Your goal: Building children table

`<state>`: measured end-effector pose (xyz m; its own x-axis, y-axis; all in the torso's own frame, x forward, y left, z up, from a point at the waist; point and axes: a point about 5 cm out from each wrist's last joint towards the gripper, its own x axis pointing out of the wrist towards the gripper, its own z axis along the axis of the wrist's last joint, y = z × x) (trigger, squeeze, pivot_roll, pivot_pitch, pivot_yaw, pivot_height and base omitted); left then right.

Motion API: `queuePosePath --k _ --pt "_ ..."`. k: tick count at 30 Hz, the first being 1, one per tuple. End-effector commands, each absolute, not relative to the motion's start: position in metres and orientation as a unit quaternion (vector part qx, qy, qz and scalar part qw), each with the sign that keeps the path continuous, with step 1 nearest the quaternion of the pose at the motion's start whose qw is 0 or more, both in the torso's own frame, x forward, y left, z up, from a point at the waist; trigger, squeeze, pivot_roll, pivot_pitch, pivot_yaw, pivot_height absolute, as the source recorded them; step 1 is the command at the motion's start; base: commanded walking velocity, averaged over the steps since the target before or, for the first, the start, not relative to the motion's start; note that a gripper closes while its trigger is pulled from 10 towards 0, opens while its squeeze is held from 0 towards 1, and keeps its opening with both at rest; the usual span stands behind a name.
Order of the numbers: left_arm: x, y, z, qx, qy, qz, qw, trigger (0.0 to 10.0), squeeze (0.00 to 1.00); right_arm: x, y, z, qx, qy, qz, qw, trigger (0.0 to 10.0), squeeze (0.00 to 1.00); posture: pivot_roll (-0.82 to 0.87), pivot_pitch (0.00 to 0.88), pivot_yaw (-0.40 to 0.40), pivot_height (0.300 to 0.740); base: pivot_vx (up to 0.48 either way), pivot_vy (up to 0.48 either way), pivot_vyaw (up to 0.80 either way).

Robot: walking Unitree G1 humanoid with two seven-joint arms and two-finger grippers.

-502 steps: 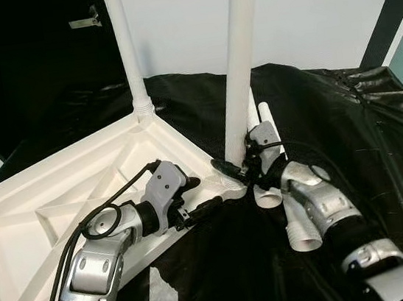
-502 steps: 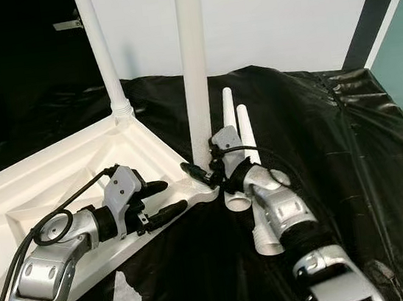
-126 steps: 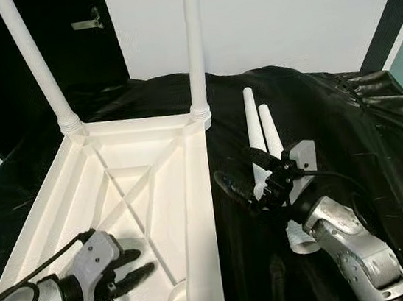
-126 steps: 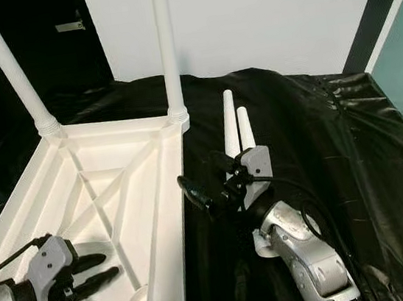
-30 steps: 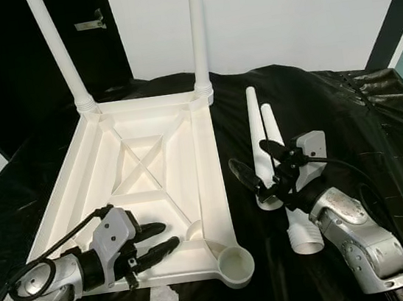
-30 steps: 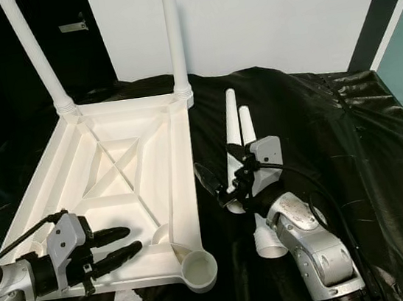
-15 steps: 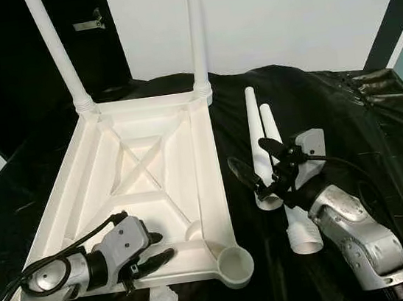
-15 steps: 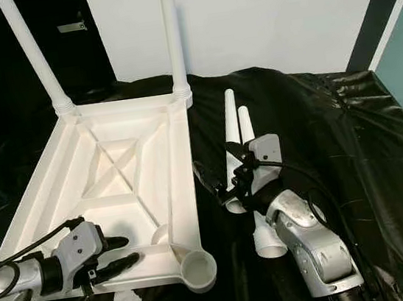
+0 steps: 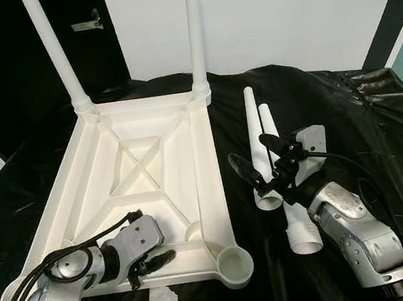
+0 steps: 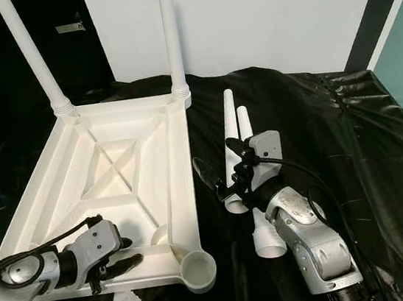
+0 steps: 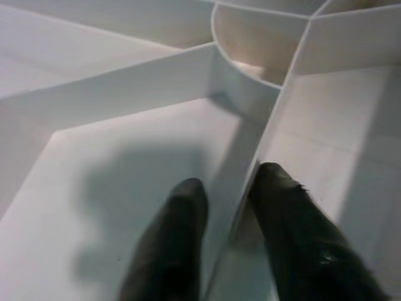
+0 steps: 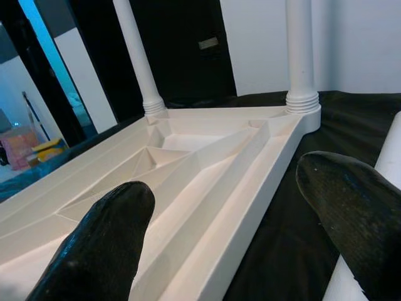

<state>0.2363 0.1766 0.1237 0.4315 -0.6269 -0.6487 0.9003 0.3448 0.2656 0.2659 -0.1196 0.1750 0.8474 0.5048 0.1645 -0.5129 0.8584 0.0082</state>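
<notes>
Lying upside down at frame centre-left, the tabletop (image 9: 144, 165) has the left end effector (image 9: 150, 257) straddling a rib, fingers narrowly apart; the right end effector (image 9: 256, 159) spreads wide beside two loose legs (image 9: 260, 143).

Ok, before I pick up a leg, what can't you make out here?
- Two mounted legs: tops cut off by the eye views' upper edge.
- Near-left socket of the tabletop: hidden behind the left gripper and arm.
- Loose legs: middles covered by the open right gripper.
</notes>
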Motion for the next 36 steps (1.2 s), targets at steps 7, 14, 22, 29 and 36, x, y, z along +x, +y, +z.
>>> queuePosePath --k 7,14,22,29,36 --pt "0.244 0.177 0.119 0.321 0.223 -0.422 0.818 0.0 0.00 0.267 -0.120 0.173 0.025 -0.077 0.256 0.963 10.0 0.00 0.03 0.000 -0.007 0.740 0.000 0.000 0.00" --pt "0.249 0.175 0.118 0.325 0.225 -0.401 0.826 10.0 0.00 0.270 -0.122 0.172 0.025 -0.076 0.237 0.968 10.0 0.00 0.02 0.000 -0.002 0.740 0.000 0.000 0.00" --pt "0.251 0.174 0.118 0.321 0.229 -0.399 0.828 10.0 1.00 0.273 -0.125 0.171 0.023 -0.071 0.215 0.974 10.0 0.00 0.03 0.000 -0.002 0.740 0.000 0.000 0.00" --pt "0.249 0.166 0.126 0.275 0.209 -0.412 0.843 10.0 1.00 0.279 -0.138 0.166 0.004 -0.054 0.144 0.988 10.0 0.00 0.02 0.000 -0.001 0.740 0.000 0.000 0.00" --pt "0.251 0.135 0.153 0.231 0.083 -0.429 0.869 10.0 0.00 0.281 -0.149 0.154 0.001 -0.008 0.040 0.999 10.0 0.00 0.02 0.000 -0.002 0.740 0.000 0.000 0.00"
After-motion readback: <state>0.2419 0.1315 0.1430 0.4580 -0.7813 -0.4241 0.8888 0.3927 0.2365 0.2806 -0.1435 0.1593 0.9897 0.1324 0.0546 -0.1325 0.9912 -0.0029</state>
